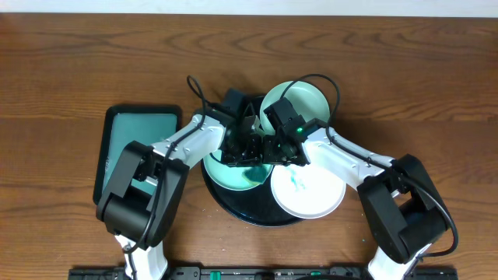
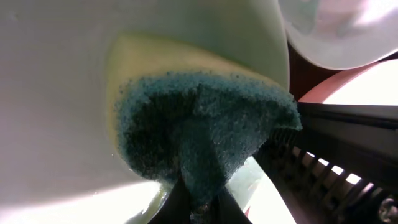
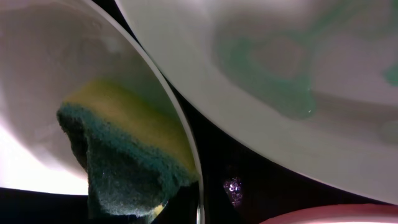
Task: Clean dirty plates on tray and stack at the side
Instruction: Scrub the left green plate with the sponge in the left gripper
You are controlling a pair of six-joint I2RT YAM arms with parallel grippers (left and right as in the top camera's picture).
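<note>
L gripper (image 2: 202,202) pinches sponge (image 2: 205,124) on mint plate (image 2: 56,93); tray (image 1: 241,211) beneath

A brown wooden table (image 1: 78,54) with a strong, wavy grain fills the overhead view, and a pale band (image 1: 249,6) runs along its far edge. On the left side of the table lies a rectangular teal tray with a dark rim and rounded corners (image 1: 140,128); its near end is covered from above. A black strip with small green marks (image 1: 257,273) runs along the table's near edge. Both wrist views show a two-layer sponge (image 2: 199,130) (image 3: 124,155), soft yellow foam backed by a coarse, dark teal-green scouring pad. It is folded, so the scouring side bulges outward and the yellow foam shows around it.
</note>
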